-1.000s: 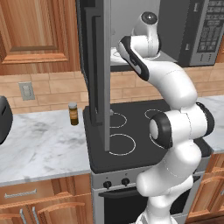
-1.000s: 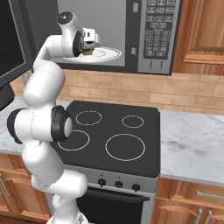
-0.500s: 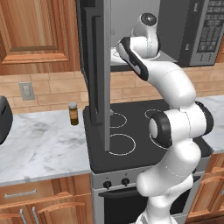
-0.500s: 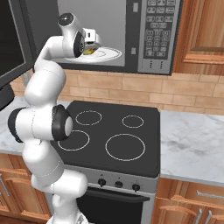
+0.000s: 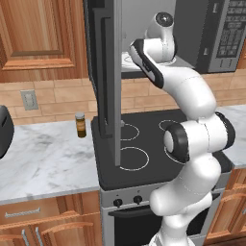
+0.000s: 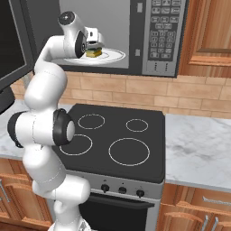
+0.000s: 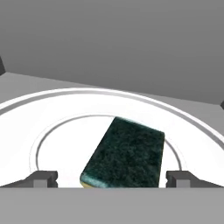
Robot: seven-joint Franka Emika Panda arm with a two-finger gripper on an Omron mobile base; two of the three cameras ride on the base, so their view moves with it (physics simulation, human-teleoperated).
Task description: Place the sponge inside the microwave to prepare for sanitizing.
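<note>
Spanning the kitchen is a white-veined marble counter (image 5: 43,158), w/ a black stovetop (image 6: 122,140) set into it, brick backsplash behind and wood cabinets above & below. Over the stove a microwave (image 6: 155,40) is mounted, its door (image 5: 108,81) swung wide open toward the left; grey interior and keypad on the right side are seen. Counted: 1 microwave, 1 white round plate (image 7: 57,131) inside it, 1 sponge (image 7: 124,153), 1 brown jar (image 5: 80,124) on the counter left of the stove, 4 white burner rings, 1 wall outlet (image 5: 29,100), 1 arm w/ 1 gripper (image 6: 94,41). The sponge is seen lying flat on the plate inside the microwave, green scrub side up, yellow edge showing at its near end, set at an angle approx. in the plate's middle. The gripper is held just above it, inside the cavity; in the hand view the fingertips (image 7: 43,178) are spread wide at either side of the sponge, w/ a gap on both sides, nothing gripped. Compared w/ a second ago, the fingers have been spread apart and the sponge has been let go onto the plate; arm pose, base and jar are unchanged.
</note>
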